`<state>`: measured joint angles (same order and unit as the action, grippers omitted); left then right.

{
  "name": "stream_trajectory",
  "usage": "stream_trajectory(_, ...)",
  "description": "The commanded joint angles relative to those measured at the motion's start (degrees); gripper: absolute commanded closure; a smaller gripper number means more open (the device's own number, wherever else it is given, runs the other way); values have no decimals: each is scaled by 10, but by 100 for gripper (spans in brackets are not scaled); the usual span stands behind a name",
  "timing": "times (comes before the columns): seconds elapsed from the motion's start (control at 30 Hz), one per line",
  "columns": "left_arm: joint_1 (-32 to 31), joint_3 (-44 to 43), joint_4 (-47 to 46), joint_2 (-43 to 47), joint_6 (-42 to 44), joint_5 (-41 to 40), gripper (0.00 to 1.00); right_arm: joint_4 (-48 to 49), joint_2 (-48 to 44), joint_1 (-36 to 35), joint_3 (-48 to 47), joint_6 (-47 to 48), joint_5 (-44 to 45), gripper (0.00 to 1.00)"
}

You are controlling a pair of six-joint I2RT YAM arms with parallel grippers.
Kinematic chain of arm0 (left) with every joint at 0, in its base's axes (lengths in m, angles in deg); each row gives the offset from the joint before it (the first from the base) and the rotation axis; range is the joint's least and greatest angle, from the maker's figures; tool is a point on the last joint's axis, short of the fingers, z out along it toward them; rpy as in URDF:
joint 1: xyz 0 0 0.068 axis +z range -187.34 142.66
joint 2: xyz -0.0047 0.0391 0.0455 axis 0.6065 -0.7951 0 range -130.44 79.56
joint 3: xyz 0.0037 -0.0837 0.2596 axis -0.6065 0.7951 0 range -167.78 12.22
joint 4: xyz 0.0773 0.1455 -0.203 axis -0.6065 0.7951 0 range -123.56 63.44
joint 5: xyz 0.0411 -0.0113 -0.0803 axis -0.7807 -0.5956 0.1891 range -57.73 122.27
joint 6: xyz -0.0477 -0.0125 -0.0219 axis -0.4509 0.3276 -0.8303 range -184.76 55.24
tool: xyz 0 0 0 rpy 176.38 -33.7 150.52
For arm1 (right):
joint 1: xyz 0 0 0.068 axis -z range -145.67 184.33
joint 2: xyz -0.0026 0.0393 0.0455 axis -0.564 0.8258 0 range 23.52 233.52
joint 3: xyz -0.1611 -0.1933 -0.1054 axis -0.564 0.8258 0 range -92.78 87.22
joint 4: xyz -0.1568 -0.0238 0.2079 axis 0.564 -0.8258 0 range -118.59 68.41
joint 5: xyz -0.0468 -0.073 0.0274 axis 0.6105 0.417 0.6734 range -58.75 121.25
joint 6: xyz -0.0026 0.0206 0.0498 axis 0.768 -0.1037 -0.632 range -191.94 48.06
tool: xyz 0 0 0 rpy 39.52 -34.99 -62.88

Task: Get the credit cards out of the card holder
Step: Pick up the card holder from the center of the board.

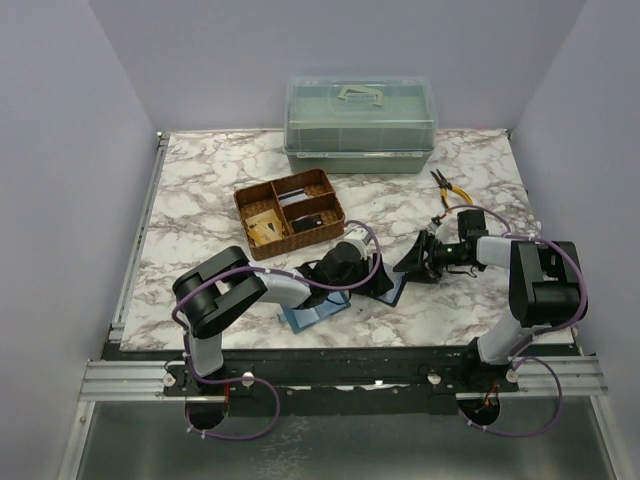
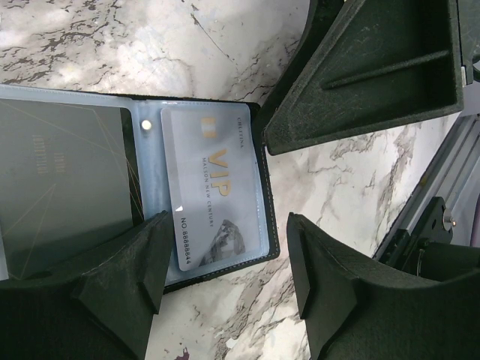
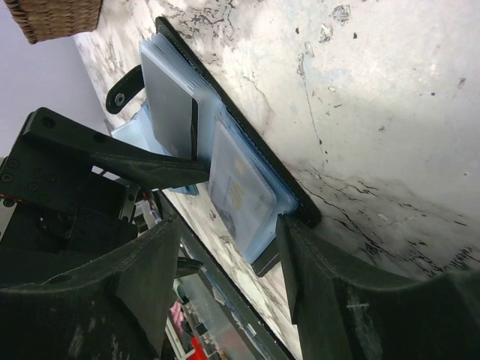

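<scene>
The black card holder (image 2: 268, 196) lies open on the marble table, blue-grey sleeves up. A silver VIP card (image 2: 214, 184) sits in its right sleeve and a dark card (image 2: 67, 180) in the left one. My left gripper (image 2: 229, 266) is open just above the holder's near edge, one finger (image 2: 112, 292) over the left sleeve. In the right wrist view the holder (image 3: 300, 201) is seen edge-on, snap tab (image 3: 124, 90) sticking out. My right gripper (image 3: 229, 262) is open at the holder's end, one finger (image 3: 322, 277) against its corner. From above, both grippers meet at the holder (image 1: 385, 285).
A light-blue flat folder (image 1: 315, 312) lies under the left arm near the front edge. A wicker basket (image 1: 290, 212) with small items stands behind the grippers. A clear green lidded box (image 1: 360, 122) is at the back, and pliers (image 1: 448, 190) lie to the right.
</scene>
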<state>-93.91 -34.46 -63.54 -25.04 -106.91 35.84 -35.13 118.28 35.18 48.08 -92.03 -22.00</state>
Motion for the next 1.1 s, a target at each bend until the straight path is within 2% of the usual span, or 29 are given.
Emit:
stream_trajectory(0.0,3,14,-1,-15,-2,13,32,-8,18,-3,0,4,-12,39)
stream_trajectory(0.23,3,7,-7,-27,-3,31,32,1,20,-8,-6,-4,-41,40)
stream_trajectory(0.8,2,5,-15,-36,-8,49,35,8,17,-22,-13,2,-36,55)
stream_trajectory(0.93,2,14,-42,-32,-10,66,35,18,23,-22,-18,3,-44,66)
stream_trajectory(1.07,3,26,-72,-32,-21,77,34,16,31,-22,-26,9,-35,73)
